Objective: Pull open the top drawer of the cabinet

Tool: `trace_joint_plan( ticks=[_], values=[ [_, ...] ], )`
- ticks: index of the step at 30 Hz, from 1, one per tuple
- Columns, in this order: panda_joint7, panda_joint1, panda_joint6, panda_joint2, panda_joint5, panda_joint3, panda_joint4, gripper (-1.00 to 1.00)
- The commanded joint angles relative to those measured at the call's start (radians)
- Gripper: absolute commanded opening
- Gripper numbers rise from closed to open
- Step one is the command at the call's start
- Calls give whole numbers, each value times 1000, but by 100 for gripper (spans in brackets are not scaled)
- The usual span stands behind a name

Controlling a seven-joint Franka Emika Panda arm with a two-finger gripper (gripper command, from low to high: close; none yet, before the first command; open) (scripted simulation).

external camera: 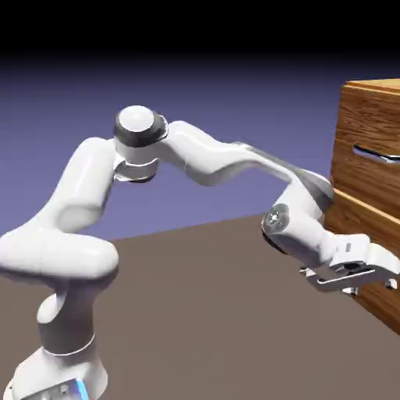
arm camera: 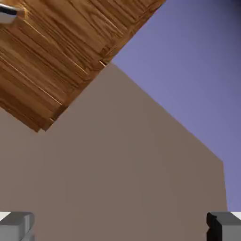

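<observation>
at exterior view's right, cabinet [external camera: 367, 187] on counter [external camera: 203, 312], top drawer [external camera: 371, 129] shut, curved silver handle [external camera: 376, 154] on its front. end effector [external camera: 369, 287] lower than that handle, near cabinet front, fingers spread wide (nothing between them). hand view: cabinet in upper left corner, tilted, bit of silver handle at edge.

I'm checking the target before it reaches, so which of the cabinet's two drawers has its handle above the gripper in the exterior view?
The top drawer: its curved silver handle shows above the gripper.
</observation>
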Motion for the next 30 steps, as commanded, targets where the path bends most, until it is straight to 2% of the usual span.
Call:
trace_joint_plan(
  ticks=[1,12,14,21,22,28,30],
  values=[
    [-44,18,-9,29,42,-26,14,0],
    [-522,216,-104,350,499,-307,163,0],
    [-541,224,-108,363,517,-319,169,0],
    [-504,79,-34,370,517,-286,387,0],
    [-504,79,-34,370,517,-286,387,-100],
    [-537,199,-95,362,517,-312,207,-100],
    [-614,221,-81,290,515,-287,193,-100]
  ],
)
